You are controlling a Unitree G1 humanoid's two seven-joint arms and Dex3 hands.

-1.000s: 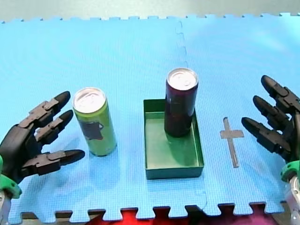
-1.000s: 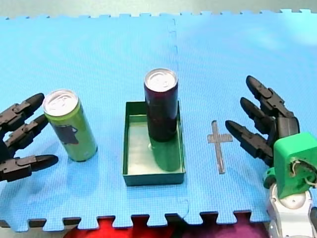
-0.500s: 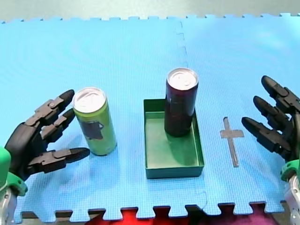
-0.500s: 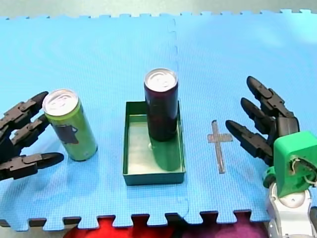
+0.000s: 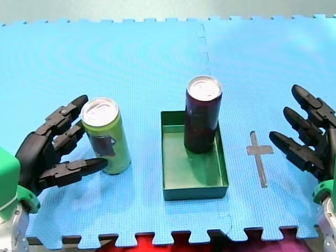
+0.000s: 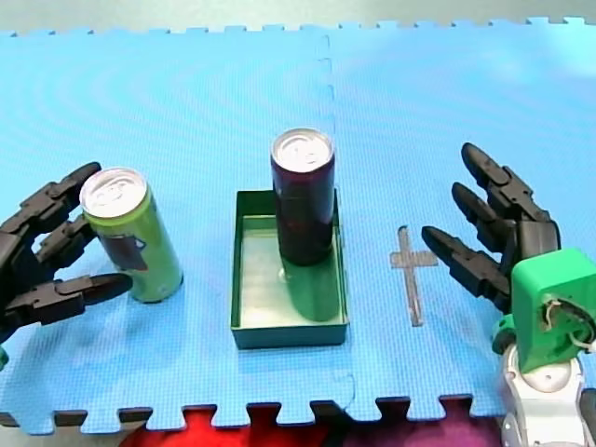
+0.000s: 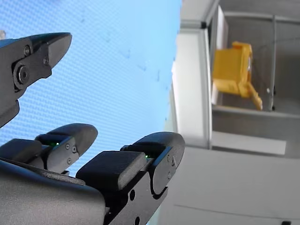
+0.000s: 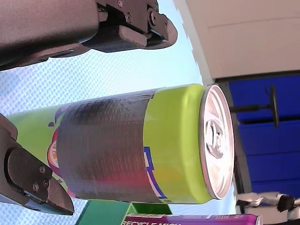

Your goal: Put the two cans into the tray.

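A green can (image 5: pixel 107 136) stands upright on the blue foam mat, left of the green tray (image 5: pixel 194 189). A dark purple can (image 5: pixel 202 115) stands upright inside the tray at its far end. My left hand (image 5: pixel 86 134) is open around the green can: two fingers (image 5: pixel 65 118) lie along its left side and the thumb tip reaches its lower front. The second wrist view has the same green can (image 8: pixel 140 145) lying between that hand's fingers (image 8: pixel 126 28) with gaps on both sides. My right hand (image 5: pixel 286 115) is open over the mat, right of the tray.
A grey tape cross (image 5: pixel 259 155) marks the mat between the tray and my right hand. The mat's toothed front edge (image 5: pixel 173 237) runs close below the tray. A yellow object (image 7: pixel 236 75) sits on a shelf off the mat.
My left hand has moved right and forward until its fingers flank the green can. Both cans, the tray and my right hand have stayed in place.
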